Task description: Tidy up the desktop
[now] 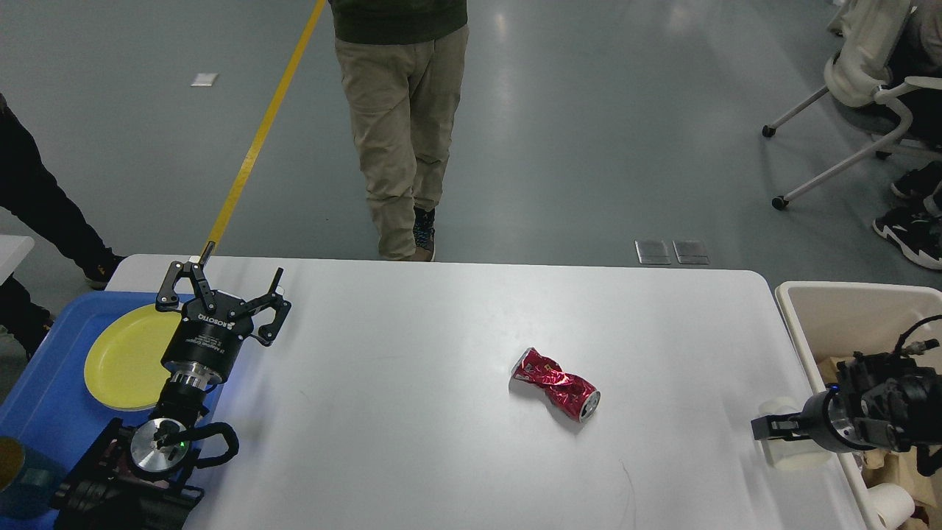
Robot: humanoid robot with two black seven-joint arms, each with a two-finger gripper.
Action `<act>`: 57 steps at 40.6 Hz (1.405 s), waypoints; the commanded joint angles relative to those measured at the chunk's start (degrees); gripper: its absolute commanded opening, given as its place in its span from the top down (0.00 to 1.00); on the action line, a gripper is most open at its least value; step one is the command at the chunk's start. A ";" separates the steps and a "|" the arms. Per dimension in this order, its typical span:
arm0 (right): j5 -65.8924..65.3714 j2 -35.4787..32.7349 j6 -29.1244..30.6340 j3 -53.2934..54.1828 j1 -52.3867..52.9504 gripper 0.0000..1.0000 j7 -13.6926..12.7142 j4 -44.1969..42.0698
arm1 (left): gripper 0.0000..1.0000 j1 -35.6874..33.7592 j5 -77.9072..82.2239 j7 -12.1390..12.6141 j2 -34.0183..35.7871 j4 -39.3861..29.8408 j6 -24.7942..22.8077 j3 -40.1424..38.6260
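1. Looking down from the head view, you have the white tabletop filling much of the frame's lower half, with a crushed red can lying on its side a little right of center, well apart from both arms.
2. Your left gripper stands over the tabletop's far-left corner with its fingers spread wide and nothing between them.
3. Just left of that gripper, a yellow plate lies in the blue tray that sits against the tabletop's left edge.
4. Your right gripper reaches in from the right at the tabletop's right edge. It shows dark and nearly end-on, so you cannot tell how far its fingers stand apart.
5. A white cup-like cylinder sits right at that gripper's tip; whether it is gripped is unclear.
6. The beige bin stands beside the tabletop's right edge, with brown paper and a white roll inside.
7. A person in khaki trousers stands beyond the far edge.
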 commanded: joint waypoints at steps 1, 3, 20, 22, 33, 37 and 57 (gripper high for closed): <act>0.26 -0.18 0.60 0.01 0.17 0.56 0.00 0.36 | 0.04 0.00 0.00 0.00 0.02 0.00 -0.03 0.00; 0.35 -0.44 0.69 0.10 0.17 0.68 0.00 0.36 | 0.04 0.00 0.00 0.00 0.02 0.00 -0.03 0.00; 10.98 -5.71 0.69 3.17 4.30 1.00 0.00 6.50 | 0.04 0.00 0.00 0.00 0.02 0.00 -0.03 0.00; 11.07 -6.33 0.78 3.17 5.61 1.00 0.00 7.65 | 0.04 0.00 0.00 0.00 0.02 0.00 -0.03 0.00; 11.51 -9.05 7.71 2.73 16.42 1.00 -0.44 16.87 | 0.04 0.00 0.00 0.00 0.02 0.00 -0.03 0.00; 11.68 -9.76 13.68 2.30 22.92 1.00 -1.48 19.86 | 0.04 0.00 0.00 0.00 -0.06 0.00 -0.03 0.00; 29.25 -5.11 29.61 -7.98 61.41 1.00 -25.40 40.16 | 0.04 0.00 0.00 0.00 0.02 0.00 -0.03 0.00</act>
